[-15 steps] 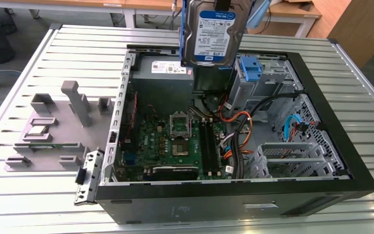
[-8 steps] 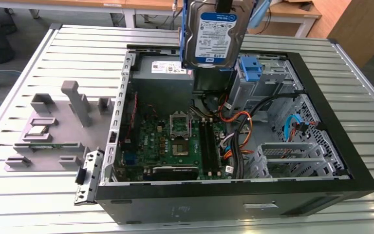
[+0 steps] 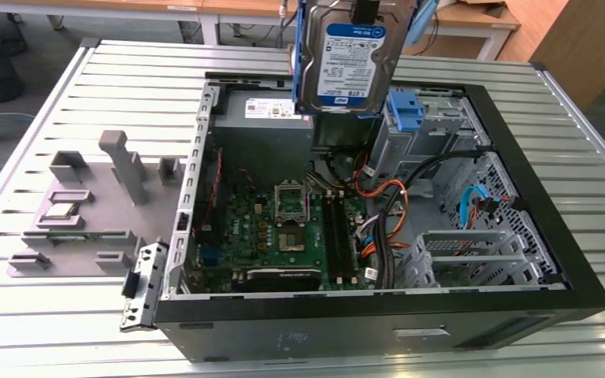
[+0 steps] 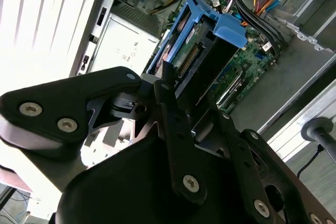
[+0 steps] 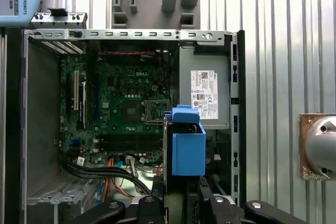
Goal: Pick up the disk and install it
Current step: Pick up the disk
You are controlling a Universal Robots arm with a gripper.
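In the exterior view the picture's edge cuts the top of the disk (image 3: 343,67), and the disk covers part of the power supply (image 3: 252,126) behind it. In the second wrist view the claw (image 4: 194,95) hides the disk's gripped end from us.

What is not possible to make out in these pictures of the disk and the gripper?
1. First wrist view: the disk is edge-on in the gripper, so its label is hidden.
2. Second wrist view: the gripper's links cover the disk's near end.
3. Exterior view: the top edge cuts off the disk's upper end, and the disk hides the case part behind it.
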